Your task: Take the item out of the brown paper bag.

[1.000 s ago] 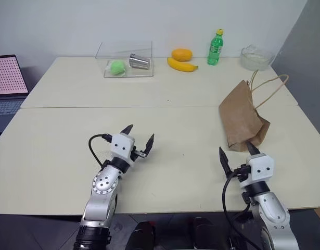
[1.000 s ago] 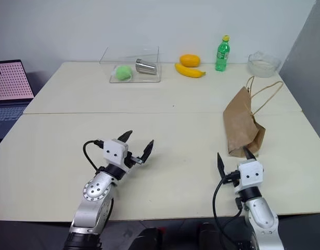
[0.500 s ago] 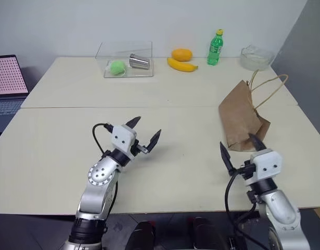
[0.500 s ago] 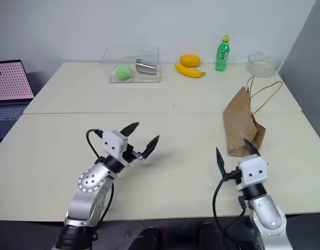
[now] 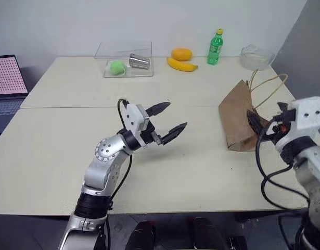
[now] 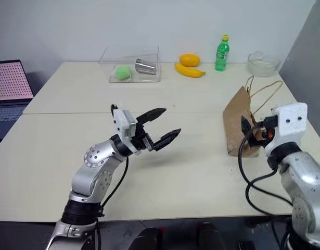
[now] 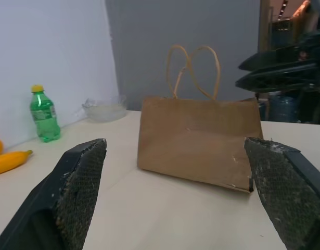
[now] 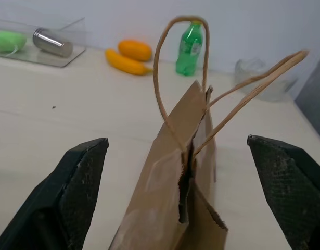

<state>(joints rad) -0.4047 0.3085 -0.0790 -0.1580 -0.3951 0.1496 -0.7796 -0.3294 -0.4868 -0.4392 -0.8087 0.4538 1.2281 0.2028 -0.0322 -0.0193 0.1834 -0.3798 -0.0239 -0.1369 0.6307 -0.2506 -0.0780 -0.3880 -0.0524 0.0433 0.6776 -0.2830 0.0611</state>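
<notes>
The brown paper bag [image 5: 242, 119] stands upright at the right of the table, creased, its two loop handles [image 8: 180, 62] up and its mouth a narrow slit. The item is hidden from view. My left gripper [image 5: 175, 115] hovers open above the table's middle, pointing right at the bag's broad side [image 7: 196, 138]. My right gripper [image 5: 266, 119] is open and raised just in front of the bag's narrow edge [image 8: 175, 177], fingers either side of it without touching.
Along the back edge stand a clear box [image 5: 125, 65] with a green ball and a metal cup, an orange fruit [image 5: 181, 54], a banana [image 5: 181, 65], a green bottle [image 5: 215, 47] and a glass bowl [image 5: 256, 57]. A laptop [image 5: 6, 83] sits far left.
Both arms have risen off the near table. The left gripper swung right to face the bag; the right gripper lifted and moved up to the bag's near edge. The bag stayed put.
</notes>
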